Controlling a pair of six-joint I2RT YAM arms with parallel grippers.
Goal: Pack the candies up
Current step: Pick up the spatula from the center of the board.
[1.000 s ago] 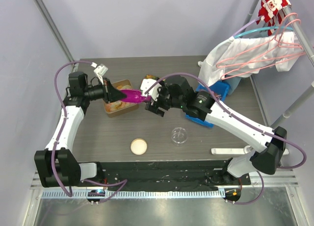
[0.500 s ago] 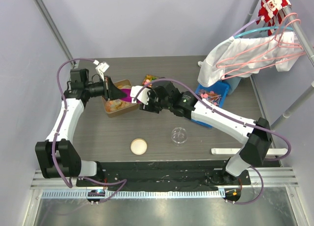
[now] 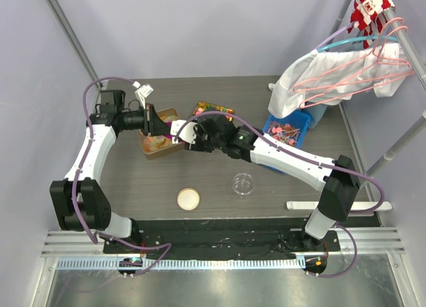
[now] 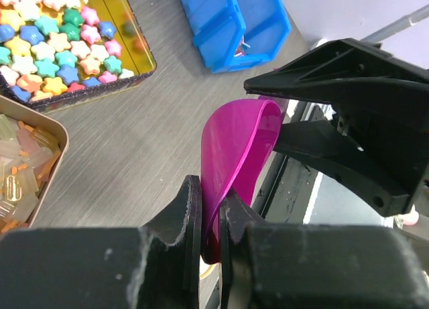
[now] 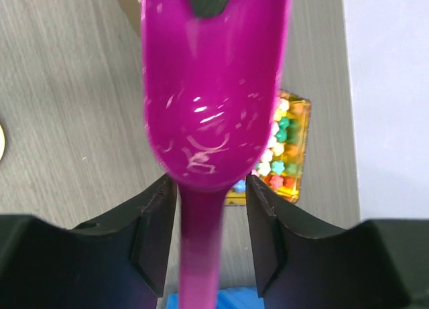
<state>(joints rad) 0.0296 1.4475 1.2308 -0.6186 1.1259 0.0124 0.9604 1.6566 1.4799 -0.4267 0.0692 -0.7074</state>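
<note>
Candies (image 4: 19, 168), orange, yellow and pale, lie heaped in a tan tin (image 4: 62, 138) below and to one side of the left gripper (image 4: 211, 192). Its fingers are nipped tight on the thin wall of a magenta scoop (image 4: 238, 148). The scoop's handle runs between the right gripper's (image 5: 211, 185) fingers, which stand either side of it; whether they press it I can't tell. Further out on the table (image 4: 134, 135) sit a gold tray (image 4: 151, 64) of coloured stars (image 4: 47, 47) and a blue bin (image 4: 228, 21).

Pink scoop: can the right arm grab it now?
Probably yes: the scoop lies by its handle inside the open right gripper, nothing blocking; the left gripper pinches its bowl end.
</note>
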